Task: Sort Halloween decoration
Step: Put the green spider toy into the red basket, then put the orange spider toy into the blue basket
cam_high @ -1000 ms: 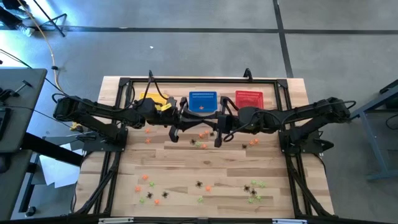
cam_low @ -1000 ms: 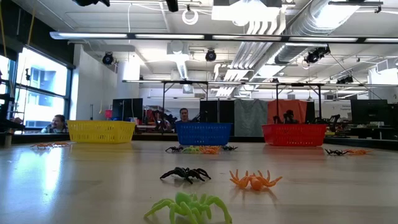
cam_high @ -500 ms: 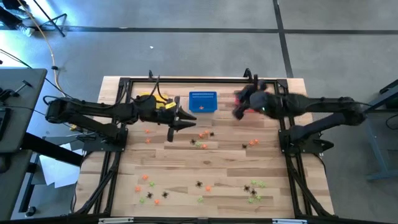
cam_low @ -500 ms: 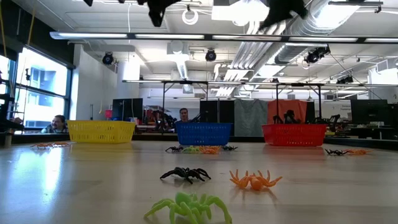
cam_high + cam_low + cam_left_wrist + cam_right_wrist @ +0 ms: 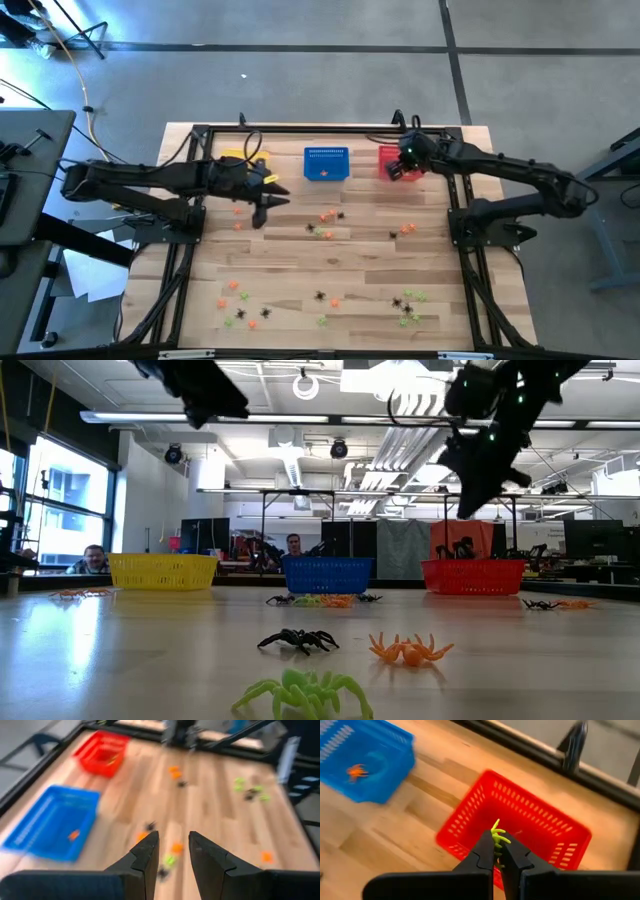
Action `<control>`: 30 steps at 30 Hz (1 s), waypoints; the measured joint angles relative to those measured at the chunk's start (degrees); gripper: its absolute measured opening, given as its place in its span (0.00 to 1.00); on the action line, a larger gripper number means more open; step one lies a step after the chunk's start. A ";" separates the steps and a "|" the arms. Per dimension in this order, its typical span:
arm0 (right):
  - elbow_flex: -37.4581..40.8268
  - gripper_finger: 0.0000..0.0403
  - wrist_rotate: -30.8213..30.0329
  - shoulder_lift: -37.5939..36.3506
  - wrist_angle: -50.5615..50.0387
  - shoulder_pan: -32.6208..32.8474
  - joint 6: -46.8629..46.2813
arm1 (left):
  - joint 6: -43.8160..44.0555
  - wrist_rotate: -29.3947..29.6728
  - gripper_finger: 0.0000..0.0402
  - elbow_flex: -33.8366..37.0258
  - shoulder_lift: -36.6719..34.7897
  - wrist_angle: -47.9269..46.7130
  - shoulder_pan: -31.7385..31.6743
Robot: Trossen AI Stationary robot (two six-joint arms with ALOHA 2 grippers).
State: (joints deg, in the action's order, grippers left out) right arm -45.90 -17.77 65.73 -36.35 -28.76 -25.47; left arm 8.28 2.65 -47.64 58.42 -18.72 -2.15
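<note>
Halloween decoration trinkets lie scattered on the wooden table: a mixed clump [image 5: 326,222] at the middle, orange ones [image 5: 406,228] to the right, and groups near the front left [image 5: 236,302] and front right [image 5: 410,302]. One orange trinket [image 5: 356,771] lies in the blue basket [image 5: 327,164]. My right gripper [image 5: 496,851] hangs over the red basket [image 5: 530,827], shut on a light green trinket [image 5: 497,836]. My left gripper [image 5: 174,854] stands open and holds nothing, in the air beside the yellow basket [image 5: 236,158]. My right gripper pinches the light green trinket between its two fingertips [image 5: 489,847], and the trinket's legs [image 5: 498,831] stick out past them. The fingers slant downward from above. The trinket is lifted clear, over the red basket's inside.
Three mesh baskets stand in a row along the table's far edge: yellow at the left, blue in the middle, red at the right. A black frame [image 5: 300,128] runs around the table. People sit in the room behind [image 5: 92,558].
My right gripper has swung from the table's middle toward the far right, and now hangs over the red basket, tipped downward, still shut. My left gripper has drawn back from in front of the blue basket toward the table's left edge and has tipped to a steeper slant.
</note>
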 joint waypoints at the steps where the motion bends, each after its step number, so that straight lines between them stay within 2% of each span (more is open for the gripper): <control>1: 1.03 0.00 0.92 0.00 0.95 -1.28 -0.04 | 0.34 1.40 0.24 0.00 -1.00 -1.79 0.00; 7: 4.87 0.00 3.03 0.03 5.81 -5.54 -0.09 | 1.97 6.84 0.24 0.00 -5.11 -7.64 -0.02; 14: 5.89 0.02 4.46 0.31 8.00 -7.05 -0.05 | 1.75 7.17 0.23 0.00 -5.86 -10.33 -0.02; 17: 5.91 0.08 4.51 0.31 8.00 -7.01 -0.18 | 1.12 7.20 0.23 0.00 -5.86 -11.16 -0.02; 25: 5.91 0.32 4.50 0.31 7.99 -7.01 -0.09 | 1.02 8.27 0.23 0.00 -5.86 -11.68 -0.02; 30: 5.91 0.37 4.49 0.31 7.97 -7.00 -0.19 | 1.05 8.57 0.23 0.00 -5.84 -11.68 -0.02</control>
State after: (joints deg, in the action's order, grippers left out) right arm -39.99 -13.28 66.04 -28.38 -35.77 -25.66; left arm 9.33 11.21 -47.64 52.58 -30.39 -2.17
